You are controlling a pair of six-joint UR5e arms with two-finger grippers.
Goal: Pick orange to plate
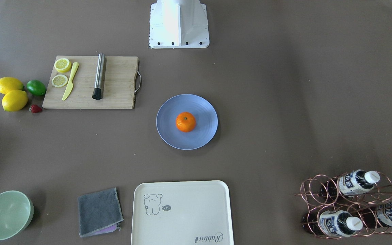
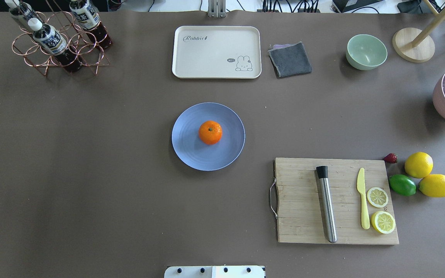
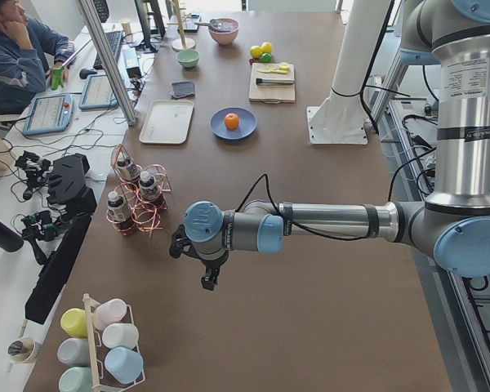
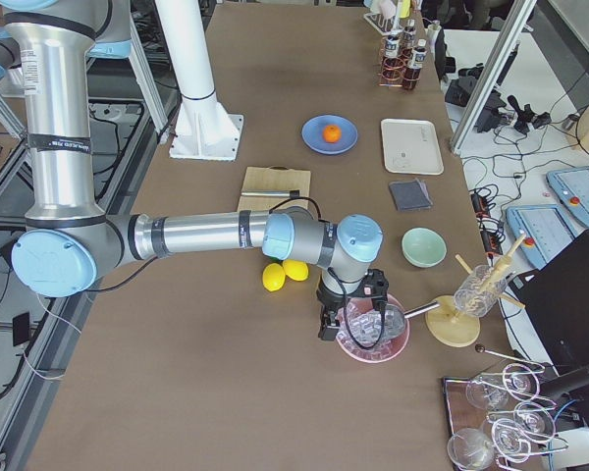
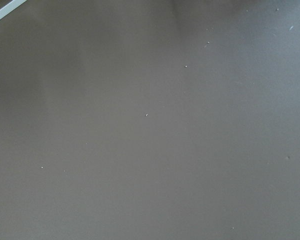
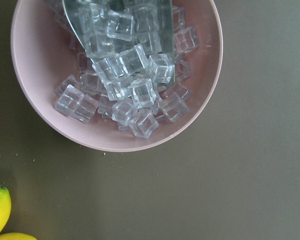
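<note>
Closest to you sits the cream tray (image 1: 189, 214), and nothing lies on it. Beside it you see a gray cloth (image 1: 100, 211). At one corner is the green bowl (image 1: 5, 216), and it has nothing in it either. At the other corner the wire rack (image 1: 310, 190) holds three bottles (image 1: 354, 182).

Look a bit farther, to the middle of the surface (image 1: 284, 102). The orange (image 1: 185, 121) sits on the blue plate (image 1: 168, 126), near its middle, with its little stem dot up. Nothing holds it. So I think the job is done: the orange is on the plate, and nothing seems left to do.

Farther back, the wooden board (image 1: 117, 85) carries two lemon slices (image 1: 60, 80), a yellow knife (image 1: 70, 81) and a metal rod (image 1: 99, 76). Next to the board lie two lemons (image 1: 10, 93), a lime (image 1: 36, 87) and a strawberry (image 1: 35, 108), right on the surface. Behind all that stands the robot base (image 1: 179, 23).

Both arms are out at the two ends of the surface, well apart from the plate. The left pincer (image 3: 206, 278) hangs over bare surface near the wire rack. The right pincer (image 4: 328, 329) hangs over the pink bowl (image 6: 202, 112), which is full of ice cubes (image 6: 135, 85). You see the pincers only small and from the side, so I cannot tell if they are wide or narrow.
</note>
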